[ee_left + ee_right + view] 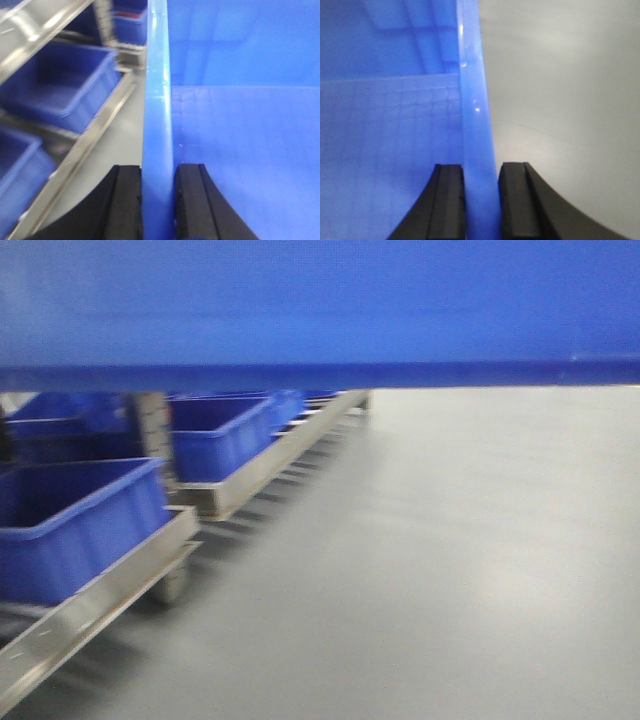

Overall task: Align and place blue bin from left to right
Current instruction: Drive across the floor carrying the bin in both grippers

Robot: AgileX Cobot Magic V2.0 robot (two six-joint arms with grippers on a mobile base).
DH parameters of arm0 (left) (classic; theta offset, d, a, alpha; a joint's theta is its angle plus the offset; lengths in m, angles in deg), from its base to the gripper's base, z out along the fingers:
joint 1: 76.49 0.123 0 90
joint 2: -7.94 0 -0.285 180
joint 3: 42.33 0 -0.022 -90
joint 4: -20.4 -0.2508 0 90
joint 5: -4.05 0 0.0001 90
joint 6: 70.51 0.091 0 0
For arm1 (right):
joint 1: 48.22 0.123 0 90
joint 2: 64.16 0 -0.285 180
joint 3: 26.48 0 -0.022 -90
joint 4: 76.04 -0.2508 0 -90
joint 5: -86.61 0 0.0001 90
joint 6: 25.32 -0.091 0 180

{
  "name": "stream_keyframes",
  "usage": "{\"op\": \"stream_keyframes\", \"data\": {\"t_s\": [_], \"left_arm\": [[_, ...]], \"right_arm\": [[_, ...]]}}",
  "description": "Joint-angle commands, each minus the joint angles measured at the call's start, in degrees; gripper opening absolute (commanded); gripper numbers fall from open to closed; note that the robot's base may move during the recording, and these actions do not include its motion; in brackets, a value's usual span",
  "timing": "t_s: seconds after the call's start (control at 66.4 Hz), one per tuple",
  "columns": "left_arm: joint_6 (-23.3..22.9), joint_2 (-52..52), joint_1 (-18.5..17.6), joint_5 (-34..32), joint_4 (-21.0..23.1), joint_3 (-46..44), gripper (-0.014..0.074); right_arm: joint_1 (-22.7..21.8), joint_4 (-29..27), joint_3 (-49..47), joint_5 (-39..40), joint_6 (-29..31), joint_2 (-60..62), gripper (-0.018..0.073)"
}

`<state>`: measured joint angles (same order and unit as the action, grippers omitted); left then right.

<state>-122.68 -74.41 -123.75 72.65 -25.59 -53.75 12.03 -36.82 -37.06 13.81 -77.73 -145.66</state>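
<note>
- Left of the front view there's a long metal rack (100, 600) running away down the grey floor (460, 570). It has a row of other bins (70, 525) sitting on it, one behind the next.
- The left wrist view shows the same rack and bins just off to the left of the held wall, close but not touching. The right side is only open floor.
- The blue bin (320, 310) fills the whole top strip of the front view, right up near the camera. It blocks everything behind it, and the floor shows under its lower edge.
- The left end effector (158, 200) is clamped on the bin's left wall. There's one black pad on each face, both pressed against the rim.
- The right end effector (481, 200) does the same on the right wall, with its pads tight on either side of the rim.
- So the bin sits between the two arms, held by its two opposite walls.
- The parts of the bin's inside that show are just bare blue wall and bottom.
- The rack bins are open-topped and look darker inside. It's too blurry to tell what's in them.
- The held bin is smooth, glossy plastic with a rounded rim that catches highlights.
- The right wrist view shows a faint grid texture on the bin's bottom.
- The rack is shiny, silvery angled metal, and the floor is matte with soft reflections.
</note>
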Motion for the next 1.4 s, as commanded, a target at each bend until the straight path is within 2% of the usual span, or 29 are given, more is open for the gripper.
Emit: {"op": "stream_keyframes", "data": {"t_s": [0.0,1.385], "left_arm": [[-0.3,-0.1,-1.4,-12.7,1.4,-0.6,-0.0111],[-0.3,-0.1,-1.4,-12.7,1.4,-0.6,-0.0111]], "right_arm": [[1.0,0.4,-0.6,10.7,-0.7,0.2,-0.007],[1.0,0.4,-0.6,10.7,-0.7,0.2,-0.007]]}}
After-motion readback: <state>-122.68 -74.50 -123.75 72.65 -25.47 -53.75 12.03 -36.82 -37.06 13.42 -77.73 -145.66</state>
